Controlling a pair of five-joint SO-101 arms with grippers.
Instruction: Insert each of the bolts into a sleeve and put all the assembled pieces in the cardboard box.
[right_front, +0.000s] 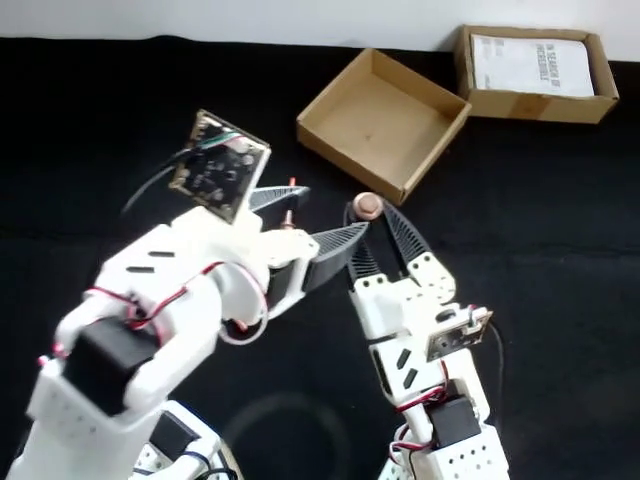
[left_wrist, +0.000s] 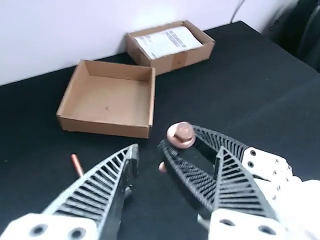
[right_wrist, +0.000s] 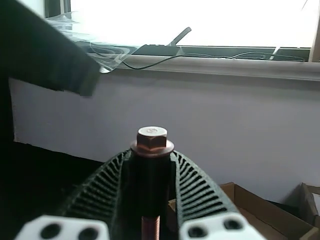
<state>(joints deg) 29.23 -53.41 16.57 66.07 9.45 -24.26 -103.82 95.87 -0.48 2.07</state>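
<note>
The right hand (right_wrist: 152, 161) is closed on a copper-coloured bolt with a flanged hex head (right_front: 367, 206). It grips the bolt by the black sleeve around its shank, so the head stands just past the fingertips. The bolt is raised above the black cloth-covered bench (right_front: 540, 250), close to the near corner of the shallow, open brown cardboard box (right_front: 385, 120). The left hand (right_front: 333, 210) hangs just beside it, jaws spread wide and gripping nothing. A slim copper-coloured rod (left_wrist: 76, 165) lies on the bench near the box (probably another bolt, though I cannot tell for sure). The box holds nothing, so the job looks to be at its first pairing: the bolt is picked up and the sleeve is already on. Next, I judge, the right hand must put the joined bolt and sleeve in the box.
</note>
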